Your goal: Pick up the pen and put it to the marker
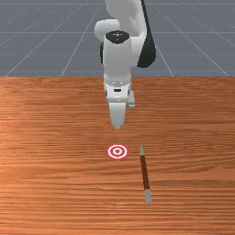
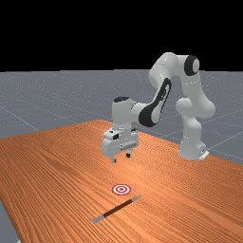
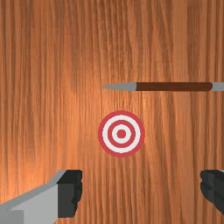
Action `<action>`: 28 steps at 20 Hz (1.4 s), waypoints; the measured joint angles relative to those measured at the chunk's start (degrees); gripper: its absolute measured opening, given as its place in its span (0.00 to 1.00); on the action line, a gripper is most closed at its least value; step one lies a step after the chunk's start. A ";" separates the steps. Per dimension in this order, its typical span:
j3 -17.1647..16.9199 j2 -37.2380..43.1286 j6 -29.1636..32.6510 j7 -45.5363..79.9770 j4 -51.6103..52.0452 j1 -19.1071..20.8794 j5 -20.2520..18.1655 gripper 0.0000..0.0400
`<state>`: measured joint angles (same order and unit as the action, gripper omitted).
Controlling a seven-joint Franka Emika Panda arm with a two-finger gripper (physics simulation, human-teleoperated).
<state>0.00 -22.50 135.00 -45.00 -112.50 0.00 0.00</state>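
Gripper (image 2: 121, 157), one: hanging higher than the marker (image 3: 121, 134), jaws standing wide apart, empty; pen (image 3: 175, 86) lying near the marker.

Panda arm (image 2: 163, 92), white and grey with black joint covers. Rises from its base (image 2: 192, 147) at the far view's right, bends over up high, then the forearm slopes down toward that view's left. Wrist (image 2: 122, 113) upright, directly over the tool (image 2: 121, 157). Tool in midair, pointing straight down, near the front view's middle across. In wrist view, two black-tipped fingers (image 3: 70, 192) stand wide apart, facing each other.
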 joint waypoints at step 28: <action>-0.15 -2.15 0.00 -0.61 0.97 0.22 0.30 0.00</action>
<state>-0.15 -24.65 135.00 -45.61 -111.53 0.22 0.30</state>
